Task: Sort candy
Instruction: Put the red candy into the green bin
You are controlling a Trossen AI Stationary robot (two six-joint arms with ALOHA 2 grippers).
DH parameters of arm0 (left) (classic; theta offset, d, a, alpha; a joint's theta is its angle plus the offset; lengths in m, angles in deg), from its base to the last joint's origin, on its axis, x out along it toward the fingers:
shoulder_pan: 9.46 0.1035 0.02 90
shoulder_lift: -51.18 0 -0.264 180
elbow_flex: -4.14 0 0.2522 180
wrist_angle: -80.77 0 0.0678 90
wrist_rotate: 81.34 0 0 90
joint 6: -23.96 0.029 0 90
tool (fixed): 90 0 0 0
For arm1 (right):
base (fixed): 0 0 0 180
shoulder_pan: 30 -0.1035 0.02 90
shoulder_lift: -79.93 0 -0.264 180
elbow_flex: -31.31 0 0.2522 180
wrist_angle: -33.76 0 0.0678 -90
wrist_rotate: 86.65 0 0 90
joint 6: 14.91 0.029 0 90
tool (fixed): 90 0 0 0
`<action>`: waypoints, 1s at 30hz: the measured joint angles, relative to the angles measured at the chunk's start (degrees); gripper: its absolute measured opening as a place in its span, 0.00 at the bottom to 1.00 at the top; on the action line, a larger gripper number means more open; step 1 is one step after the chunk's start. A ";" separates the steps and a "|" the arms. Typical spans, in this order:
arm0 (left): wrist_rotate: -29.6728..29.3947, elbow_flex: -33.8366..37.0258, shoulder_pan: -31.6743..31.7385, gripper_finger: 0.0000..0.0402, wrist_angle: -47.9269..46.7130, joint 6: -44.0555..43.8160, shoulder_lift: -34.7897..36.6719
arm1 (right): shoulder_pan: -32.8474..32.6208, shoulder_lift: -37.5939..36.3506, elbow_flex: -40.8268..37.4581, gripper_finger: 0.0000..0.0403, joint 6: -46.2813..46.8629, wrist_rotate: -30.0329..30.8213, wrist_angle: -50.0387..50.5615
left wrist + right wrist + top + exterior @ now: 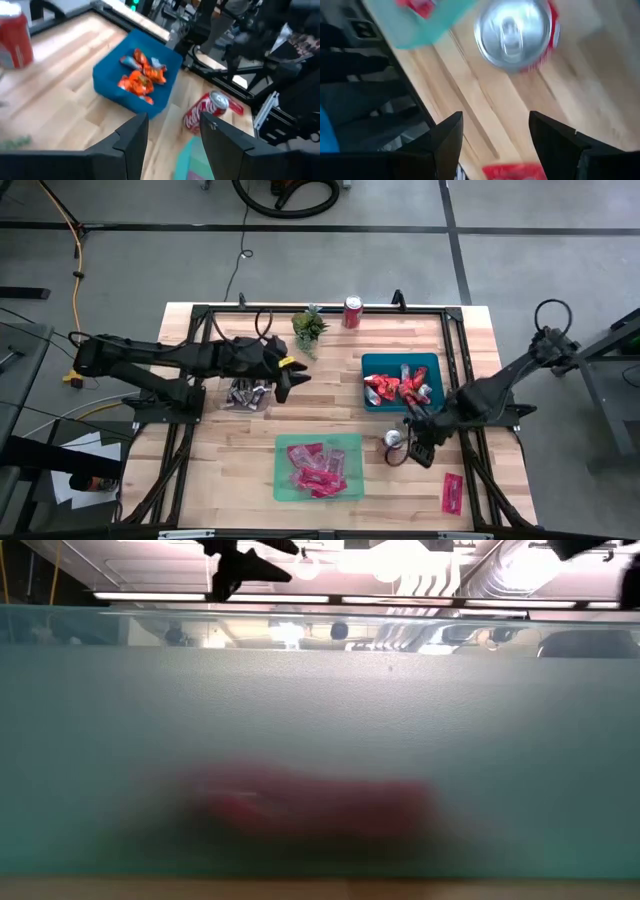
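Candy lies in three groups. Red-orange packets (396, 387) fill the blue tray (374, 364), pink-red packets (317, 468) fill the green tray (285, 444), and dark brown-and-silver bars (248, 394) are heaped in a clear plastic tray. One pink-red packet (452, 491) lies alone near the front right. My left gripper (290, 384) hangs open just right of the bars, with nothing between its fingers (131, 139). My right gripper (416, 446) is open above the table beside a soda can (516, 33), holding nothing.
A second red soda can (352, 311) and a small green plant (309, 327) stand at the far edge. A black frame (452, 340) rings the work area. In the low view the green tray's wall (320, 740) blocks almost everything.
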 joint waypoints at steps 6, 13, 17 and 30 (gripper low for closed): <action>0.13 -0.04 1.98 0.41 0.32 3.76 0.47 | -7.57 6.26 -0.02 0.55 10.62 -4.70 3.43; 0.12 -0.04 2.36 0.41 0.27 4.84 0.45 | -15.33 12.45 -0.91 0.55 15.63 -7.85 4.55; -1.67 -0.04 2.36 0.41 0.30 3.55 0.45 | -16.95 15.92 -6.61 0.55 18.20 -12.10 1.74; -3.45 -0.02 2.34 0.41 0.15 -1.94 0.14 | -17.25 17.42 -23.05 0.55 26.02 -22.56 -19.90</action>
